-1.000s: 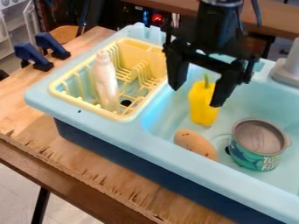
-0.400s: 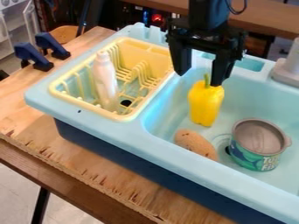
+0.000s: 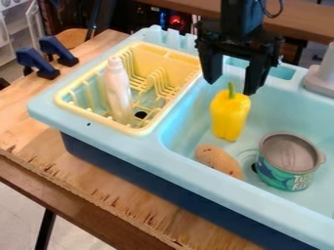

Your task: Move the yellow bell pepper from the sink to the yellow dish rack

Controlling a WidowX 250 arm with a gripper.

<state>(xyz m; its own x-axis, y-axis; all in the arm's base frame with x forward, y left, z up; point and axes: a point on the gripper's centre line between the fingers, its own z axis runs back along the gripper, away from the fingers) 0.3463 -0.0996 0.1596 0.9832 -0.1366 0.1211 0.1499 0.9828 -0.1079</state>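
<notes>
Wooden table point(image 3: 39, 134) carried the toy sink point(image 3: 151, 152), its basin beneath and in front of the jaws. Progress: pepper not lifted, nothing gripped. Gripper point(image 3: 231, 88) hung over the back of the basin, jaws wide apart with nothing held. Yellow pepper point(image 3: 229, 118) stood roughly upright in the basin just below the jaws, green stem near the gap between the tips (pepper contact hard to judge from this angle).

Containers: basin held the pepper, plus a tan potato-like item point(image 3: 219, 160) farther below the jaws, towards the camera, and a green-labelled can point(image 3: 285, 168) below and to the view's right of them. Can was upright with its grey top facing up; couldn't tell whether anything was inside. Yellow dish rack point(image 3: 176, 61), to the view's left of the jaws, held one white bottle point(image 3: 117, 90), upright with a slight lean.
</notes>
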